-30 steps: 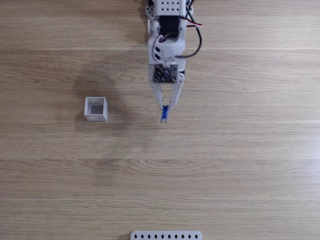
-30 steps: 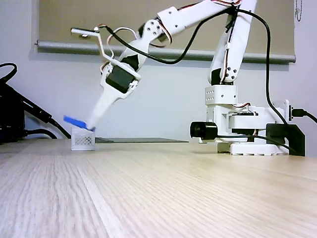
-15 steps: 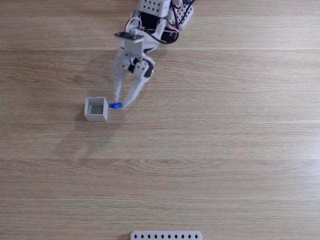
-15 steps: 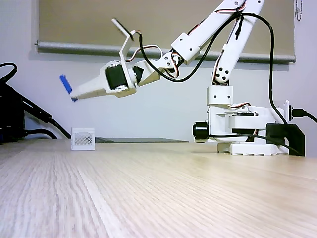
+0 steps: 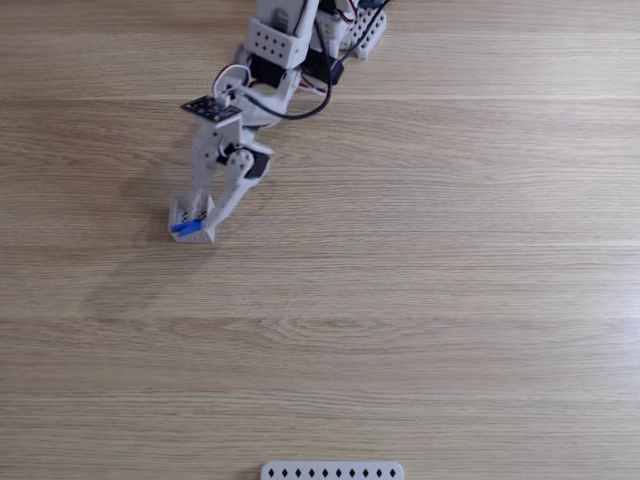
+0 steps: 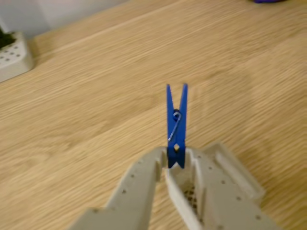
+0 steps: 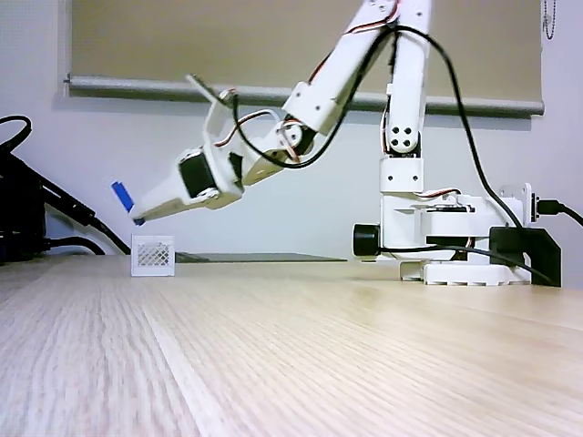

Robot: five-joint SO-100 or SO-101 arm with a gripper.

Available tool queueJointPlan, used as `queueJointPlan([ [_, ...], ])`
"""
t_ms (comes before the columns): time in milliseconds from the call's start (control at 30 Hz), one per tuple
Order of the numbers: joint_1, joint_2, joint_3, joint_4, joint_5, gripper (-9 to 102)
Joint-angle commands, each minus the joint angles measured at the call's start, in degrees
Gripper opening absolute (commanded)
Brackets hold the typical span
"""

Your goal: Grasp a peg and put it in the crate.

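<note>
We're in the carry step here, peg (image 6: 176, 125) already grabbed and hovering over the crate (image 7: 152, 256). The gripper (image 6: 175, 162) is clamped tight on the peg's tail end, and the rest of the blue peg angles steeply up from the tips. In the top-down fixed view the peg (image 5: 186, 228) sits right over the crate's near wall (image 5: 178, 212), and from the side it's clearly above the rim, not touching. Next we'd guess: nudge it over the middle, drop lower, let go.
</note>
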Motion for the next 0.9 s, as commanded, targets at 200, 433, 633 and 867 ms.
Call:
queueJointPlan([
  [200,3.6,0.9,-4.7,-0.7,0.4,-1],
  [433,3.0,0.9,-4.7,-0.4,0.5,-1],
  [633,2.9,2.5,-2.3,4.3,-0.4,-1],
  [867,2.9,5.4,-1.0,8.0,-0.4,0],
])
